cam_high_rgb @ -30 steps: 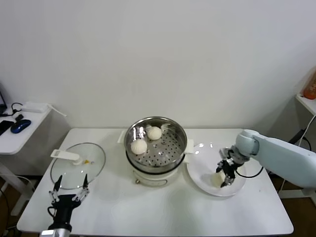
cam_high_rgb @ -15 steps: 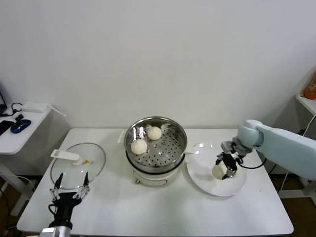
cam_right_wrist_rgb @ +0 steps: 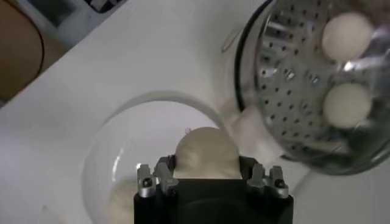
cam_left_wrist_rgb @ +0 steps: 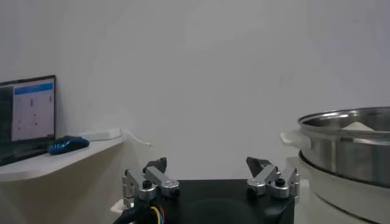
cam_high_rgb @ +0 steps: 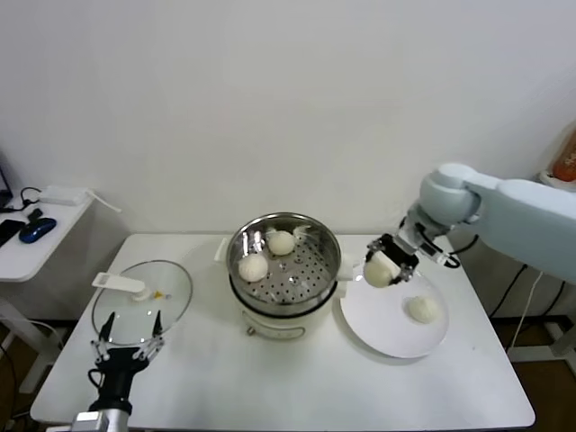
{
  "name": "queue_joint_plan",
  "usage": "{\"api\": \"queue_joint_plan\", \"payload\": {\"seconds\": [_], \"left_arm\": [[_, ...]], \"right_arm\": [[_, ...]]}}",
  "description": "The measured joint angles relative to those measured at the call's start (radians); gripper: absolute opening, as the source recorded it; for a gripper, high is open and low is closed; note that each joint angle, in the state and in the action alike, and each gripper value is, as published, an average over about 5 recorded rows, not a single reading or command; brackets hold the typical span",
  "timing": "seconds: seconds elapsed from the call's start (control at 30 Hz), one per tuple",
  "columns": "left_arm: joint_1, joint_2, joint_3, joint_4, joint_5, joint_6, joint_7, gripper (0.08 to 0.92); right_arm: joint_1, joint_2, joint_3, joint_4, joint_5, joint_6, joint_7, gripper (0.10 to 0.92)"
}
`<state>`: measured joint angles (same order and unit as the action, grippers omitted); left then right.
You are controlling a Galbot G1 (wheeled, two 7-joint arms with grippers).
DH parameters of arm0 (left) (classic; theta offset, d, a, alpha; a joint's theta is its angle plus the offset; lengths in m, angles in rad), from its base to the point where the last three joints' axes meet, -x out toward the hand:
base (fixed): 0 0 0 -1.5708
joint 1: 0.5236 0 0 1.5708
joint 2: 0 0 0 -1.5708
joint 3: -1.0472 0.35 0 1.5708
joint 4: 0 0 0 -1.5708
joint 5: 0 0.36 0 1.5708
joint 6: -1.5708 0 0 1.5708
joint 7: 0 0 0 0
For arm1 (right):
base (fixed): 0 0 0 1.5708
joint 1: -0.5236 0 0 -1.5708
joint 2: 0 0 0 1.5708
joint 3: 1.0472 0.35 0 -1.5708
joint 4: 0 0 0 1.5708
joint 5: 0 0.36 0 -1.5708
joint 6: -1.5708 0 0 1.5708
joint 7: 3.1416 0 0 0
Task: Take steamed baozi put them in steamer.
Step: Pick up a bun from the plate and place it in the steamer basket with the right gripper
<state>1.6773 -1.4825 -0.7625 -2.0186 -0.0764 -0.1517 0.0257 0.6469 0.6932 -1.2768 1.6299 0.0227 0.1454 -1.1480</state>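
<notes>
The steamer [cam_high_rgb: 284, 261] already holds two buns [cam_high_rgb: 253, 267]. A plate [cam_high_rgb: 393, 337] beside it keeps one more (the last). The right gripper [cam_high_rgb: 382, 265] is clamped on a bun [cam_high_rgb: 378, 271], lifted above the plate's far left edge; next it must carry over the rim, then release. The left gripper [cam_high_rgb: 126, 346] waits spread apart by the lid [cam_high_rgb: 141, 300].

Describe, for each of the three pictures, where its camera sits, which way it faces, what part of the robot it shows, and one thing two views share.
Head view: from the robot's head, down at the table; shows both arms, right gripper carrying a baozi, left gripper open by the glass lid.
Left wrist view: from the left wrist, level toward the wall; shows left gripper fingers.
Right wrist view: from the right wrist, downward over the plate; shows its gripper on the baozi.
Shared: all three show the steamer.
</notes>
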Motion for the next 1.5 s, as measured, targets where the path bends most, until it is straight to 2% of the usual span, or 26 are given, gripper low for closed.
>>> {"api": "queue_joint_plan", "payload": {"seconds": [0.33,0.83,1.13,1.5], "left_arm": [[0.005,-0.002,0.002,-0.006,0.015,0.000,-0.001,0.823],[0.005,-0.002,-0.007,-0.008,0.020,0.009,-0.004,0.823],[0.003,-0.002,-0.011,0.000,0.020,0.013,-0.005,0.823],[0.003,-0.002,-0.011,0.009,0.020,0.014,-0.006,0.823]], "right_arm": [[0.063,0.143,0.025,0.025,-0.096,0.129,0.008,0.686],[-0.038,0.390,0.069,-0.087,-0.313,0.317,0.023,0.695],[-0.125,0.462,0.086,-0.118,-0.434,0.398,0.030,0.696],[-0.193,0.492,0.096,-0.130,-0.515,0.458,0.033,0.696]]}}
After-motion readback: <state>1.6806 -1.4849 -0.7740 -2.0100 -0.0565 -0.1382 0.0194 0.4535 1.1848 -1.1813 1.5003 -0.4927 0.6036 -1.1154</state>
